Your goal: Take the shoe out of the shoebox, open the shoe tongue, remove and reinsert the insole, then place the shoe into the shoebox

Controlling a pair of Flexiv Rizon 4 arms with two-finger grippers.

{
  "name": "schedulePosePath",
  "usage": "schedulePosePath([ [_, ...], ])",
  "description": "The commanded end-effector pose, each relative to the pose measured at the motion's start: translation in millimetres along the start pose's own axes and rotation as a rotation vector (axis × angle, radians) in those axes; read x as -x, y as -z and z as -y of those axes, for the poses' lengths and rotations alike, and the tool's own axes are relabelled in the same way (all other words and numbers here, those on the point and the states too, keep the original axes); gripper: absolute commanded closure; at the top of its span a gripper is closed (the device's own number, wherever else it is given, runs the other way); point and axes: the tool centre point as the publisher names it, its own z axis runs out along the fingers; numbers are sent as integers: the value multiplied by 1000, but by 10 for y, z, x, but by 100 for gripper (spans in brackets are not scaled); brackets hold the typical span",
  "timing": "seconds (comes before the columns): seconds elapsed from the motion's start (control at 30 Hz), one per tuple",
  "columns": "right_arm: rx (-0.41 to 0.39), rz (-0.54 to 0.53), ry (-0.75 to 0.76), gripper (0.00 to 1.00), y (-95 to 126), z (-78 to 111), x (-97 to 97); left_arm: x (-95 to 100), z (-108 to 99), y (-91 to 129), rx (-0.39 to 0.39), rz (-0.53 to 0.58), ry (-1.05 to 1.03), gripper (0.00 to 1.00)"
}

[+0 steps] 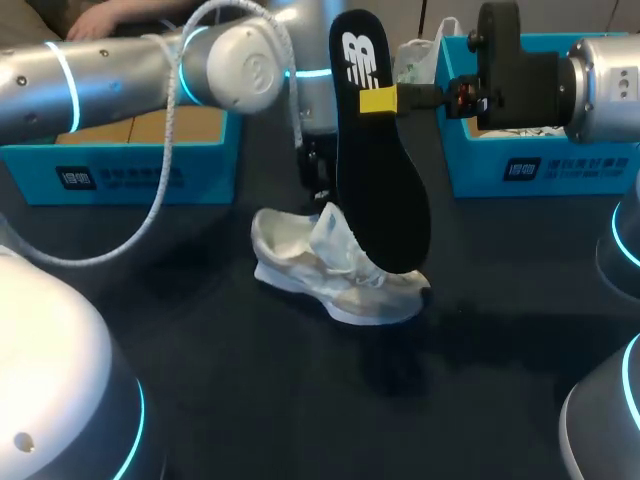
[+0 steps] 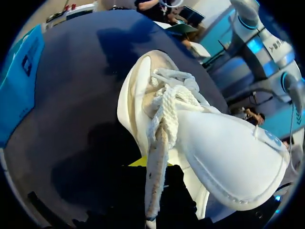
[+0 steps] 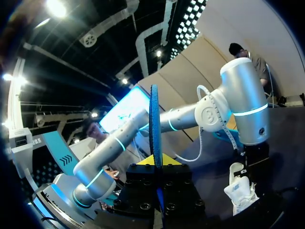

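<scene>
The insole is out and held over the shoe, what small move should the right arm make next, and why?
Probably lower the long black foam insole toe-first into the opening of the white lace-up sneaker. The right gripper has its jaws shut on the insole near its heel end, and its toe hangs right at the sneaker, so reinsertion looks next.

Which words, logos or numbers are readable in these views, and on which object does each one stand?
No text can be quoted as it reads.
Insole: a white logo mark near its upper end, no readable words.
Left blue box: white print on the front wall, too blurred to read.
Right blue box: similar white print, too blurred to read.
Shoe: no text visible.
</scene>
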Motion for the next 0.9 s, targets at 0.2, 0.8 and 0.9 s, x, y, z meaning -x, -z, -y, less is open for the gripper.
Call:
schedulePosePath([
  [0.2,-1,3,-1,100,-16,2,0,-9,32,41,74,37,-157,100],
  [0.8,-1,3,-1,100,-16,2,0,127,125,203,162,-141,-515,100],
  [0.9,-1,3,-1,100,-16,2,0,171,155,234,212,-165,-628,100],
])
